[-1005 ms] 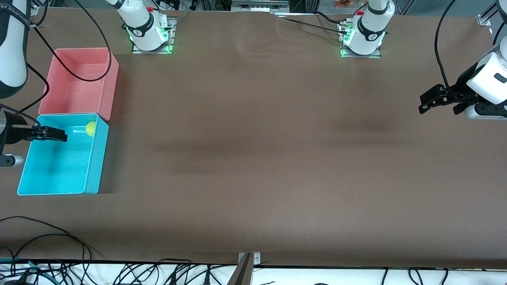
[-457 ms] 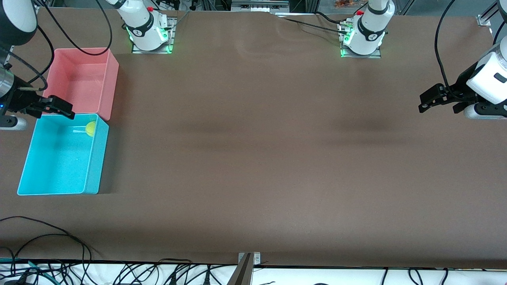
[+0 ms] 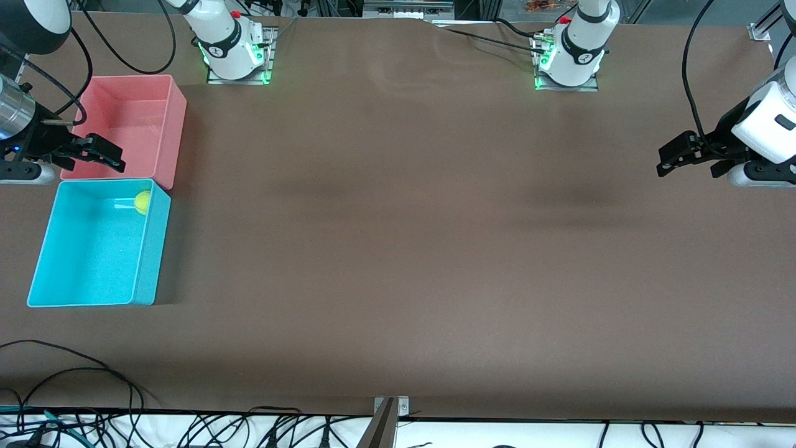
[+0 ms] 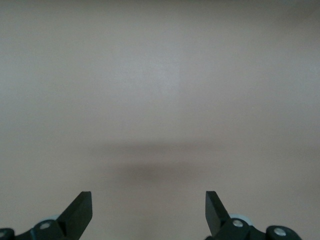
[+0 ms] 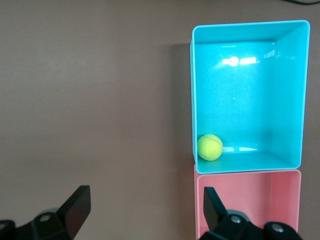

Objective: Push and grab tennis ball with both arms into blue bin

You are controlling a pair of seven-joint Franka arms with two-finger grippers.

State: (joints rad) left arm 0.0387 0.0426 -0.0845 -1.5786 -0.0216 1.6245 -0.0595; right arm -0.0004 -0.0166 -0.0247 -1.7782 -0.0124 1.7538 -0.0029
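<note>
The right tool [image 3: 106,155], fingers spread and empty, has pulled up out of the blue bin [image 3: 43,249] to hang over the pink bin [image 3: 177,118], leaving the tennis ball [image 3: 142,201] resting in the blue bin's corner nearest the pink bin, so the job looks done, while the left tool [image 3: 675,163] waits open over the tabletop [image 3: 404,249].

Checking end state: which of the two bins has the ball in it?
The blue bin, nearer the camera; the ball sits in its corner beside the pink bin, which holds nothing.

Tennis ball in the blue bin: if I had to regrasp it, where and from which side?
Probably straight down from above, across the tennis ball's middle. It sits in a corner of the blue bin, against the wall beside the pink bin, so the tall walls block side approaches.
</note>
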